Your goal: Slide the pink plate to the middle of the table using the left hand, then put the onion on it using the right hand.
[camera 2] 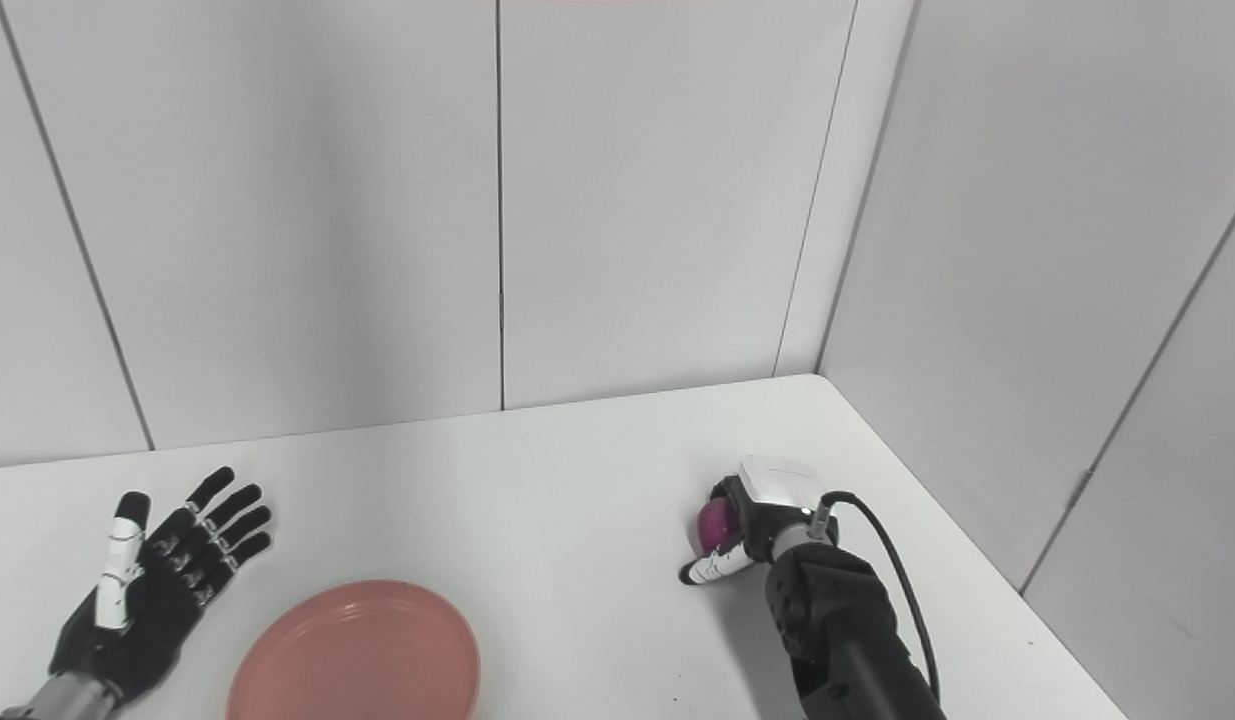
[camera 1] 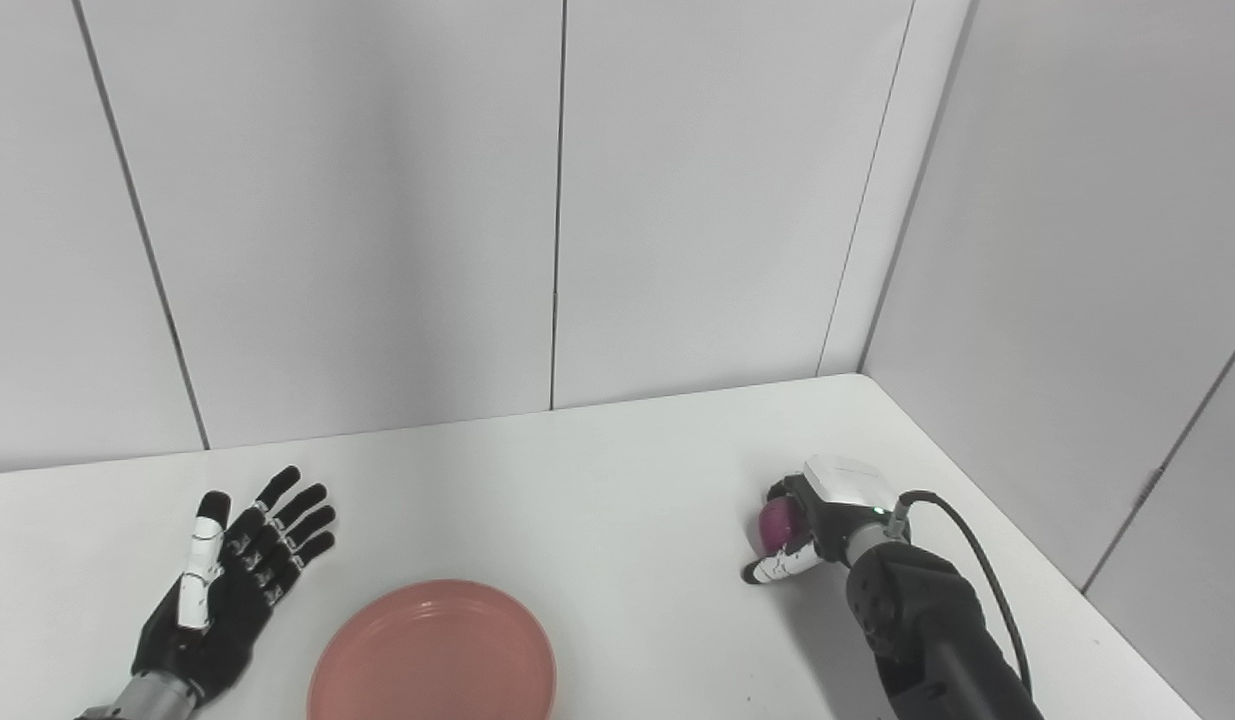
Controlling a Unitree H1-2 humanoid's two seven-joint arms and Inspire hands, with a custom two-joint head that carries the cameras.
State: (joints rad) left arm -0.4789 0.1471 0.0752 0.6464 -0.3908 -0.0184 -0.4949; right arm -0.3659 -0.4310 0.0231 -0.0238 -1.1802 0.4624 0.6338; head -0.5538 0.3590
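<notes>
The pink plate point(camera 1: 432, 655) lies on the white table near its front edge, about the middle. My left hand point(camera 1: 232, 585) rests to the left of the plate, palm up, fingers spread, holding nothing and apart from the plate. My right hand point(camera 1: 812, 525) is at the right side of the table with its fingers curled around the purple onion point(camera 1: 776, 521); the thumb reaches below the onion. The onion shows only partly between the fingers. I cannot tell whether the onion is lifted off the table.
The white table point(camera 1: 597, 480) ends at grey wall panels at the back and on the right. A black cable point(camera 1: 982, 575) runs along my right forearm. Bare table lies between the plate and the right hand.
</notes>
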